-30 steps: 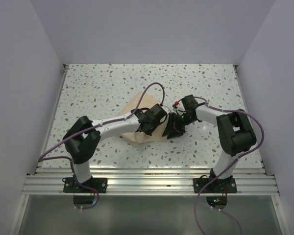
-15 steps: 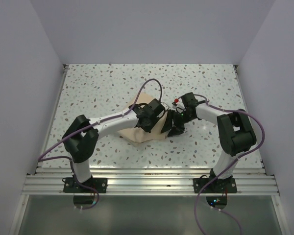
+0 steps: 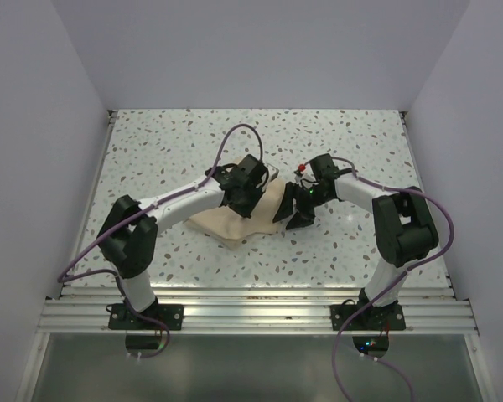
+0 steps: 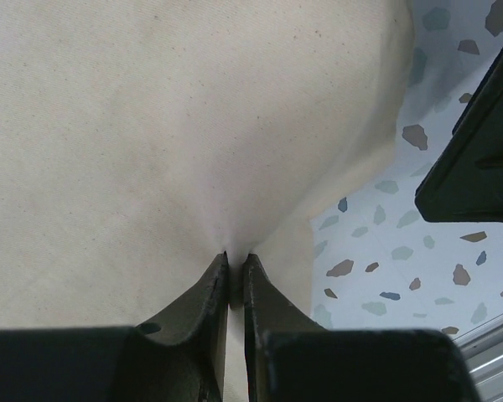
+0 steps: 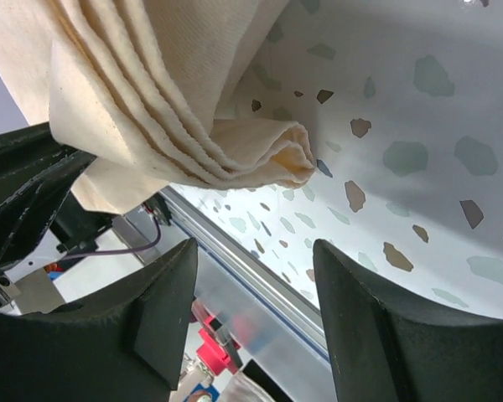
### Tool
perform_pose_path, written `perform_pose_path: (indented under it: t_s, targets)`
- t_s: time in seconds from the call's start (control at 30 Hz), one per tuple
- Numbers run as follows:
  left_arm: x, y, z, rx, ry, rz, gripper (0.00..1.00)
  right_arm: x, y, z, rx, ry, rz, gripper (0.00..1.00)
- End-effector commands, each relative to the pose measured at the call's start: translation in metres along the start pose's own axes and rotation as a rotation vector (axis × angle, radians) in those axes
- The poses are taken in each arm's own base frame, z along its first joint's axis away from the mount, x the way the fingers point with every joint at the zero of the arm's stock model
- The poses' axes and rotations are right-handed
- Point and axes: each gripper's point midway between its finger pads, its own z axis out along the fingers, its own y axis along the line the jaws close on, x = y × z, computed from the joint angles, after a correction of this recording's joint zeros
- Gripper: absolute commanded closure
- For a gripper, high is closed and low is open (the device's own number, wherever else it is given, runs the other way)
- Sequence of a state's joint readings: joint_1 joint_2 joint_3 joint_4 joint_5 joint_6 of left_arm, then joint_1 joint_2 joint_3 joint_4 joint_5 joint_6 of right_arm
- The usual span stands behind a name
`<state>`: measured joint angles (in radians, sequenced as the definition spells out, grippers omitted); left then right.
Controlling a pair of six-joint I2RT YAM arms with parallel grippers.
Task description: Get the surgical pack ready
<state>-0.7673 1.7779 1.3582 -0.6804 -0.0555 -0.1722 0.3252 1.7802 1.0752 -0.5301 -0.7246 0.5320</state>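
The surgical pack shows as a tan cloth bundle (image 3: 235, 219) lying on the speckled table in the middle. My left gripper (image 3: 253, 205) is shut, pinching a fold of the cloth (image 4: 176, 126) between its fingertips (image 4: 235, 260). My right gripper (image 3: 295, 211) is open and empty just right of the bundle; its fingers (image 5: 163, 310) stand wide apart below the folded cloth edge (image 5: 260, 159), which shows several layers. The steel tray, instruments, strips and gauze are hidden.
The speckled table (image 3: 168, 142) is walled by white panels at the back and both sides. An aluminium rail (image 3: 251, 311) runs along the near edge. Purple cables loop over both arms.
My left gripper has moved up and to the left, pulling the pinched cloth with it. The bundle has spread out toward the left. My right gripper has stayed almost in place.
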Motion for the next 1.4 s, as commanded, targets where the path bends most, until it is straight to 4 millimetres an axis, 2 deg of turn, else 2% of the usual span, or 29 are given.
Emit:
perform_pose_path:
  t_s: [0.0, 0.1, 0.2, 0.27, 0.3, 0.33, 0.43, 0.67, 0.77, 0.83, 0.93, 1.1, 1.37]
  targets:
    - [-0.026, 0.005, -0.023, 0.002, -0.081, -0.002, 1.0, -0.008, 0.022, -0.011, -0.04, -0.034, -0.018, 0.39]
    - [-0.027, 0.003, -0.022, 0.017, -0.079, -0.006, 1.0, -0.013, 0.032, -0.016, -0.065, -0.073, -0.005, 0.43]
    - [-0.029, -0.002, -0.024, 0.04, -0.092, -0.015, 1.0, -0.023, 0.046, -0.021, -0.109, -0.134, 0.023, 0.56]
    - [-0.031, -0.003, -0.026, 0.049, -0.097, -0.016, 1.0, -0.029, 0.054, -0.02, -0.142, -0.166, 0.025, 0.6]
    - [-0.031, -0.003, -0.027, 0.051, -0.097, -0.013, 1.0, -0.031, 0.058, -0.019, -0.151, -0.17, 0.051, 0.67]
    - [-0.031, -0.003, -0.028, 0.054, -0.097, -0.01, 1.0, -0.033, 0.062, -0.018, -0.161, -0.177, 0.055, 0.7]
    - [-0.031, -0.002, -0.028, 0.052, -0.097, 0.0, 1.0, -0.04, 0.073, -0.009, -0.169, -0.192, 0.056, 0.76]
    - [-0.028, -0.005, -0.027, 0.072, -0.08, 0.01, 1.0, -0.045, 0.074, -0.002, -0.159, -0.202, 0.068, 0.78]
    - [-0.018, -0.007, -0.018, 0.078, -0.037, 0.003, 0.74, -0.044, 0.073, -0.002, -0.153, -0.202, 0.066, 0.78]
    - [-0.018, -0.008, -0.017, 0.084, -0.042, 0.0, 0.65, -0.042, 0.071, -0.003, -0.149, -0.202, 0.066, 0.78]
    - [-0.012, -0.007, -0.014, 0.077, -0.037, -0.002, 0.61, -0.038, 0.067, -0.002, -0.139, -0.197, 0.069, 0.78]
    - [-0.004, -0.008, -0.005, 0.078, -0.014, 0.008, 0.59, -0.035, 0.062, 0.001, -0.138, -0.191, 0.075, 0.78]
    - [0.006, -0.019, 0.01, 0.047, 0.021, 0.06, 0.54, -0.035, 0.063, 0.002, -0.137, -0.181, 0.066, 0.78]
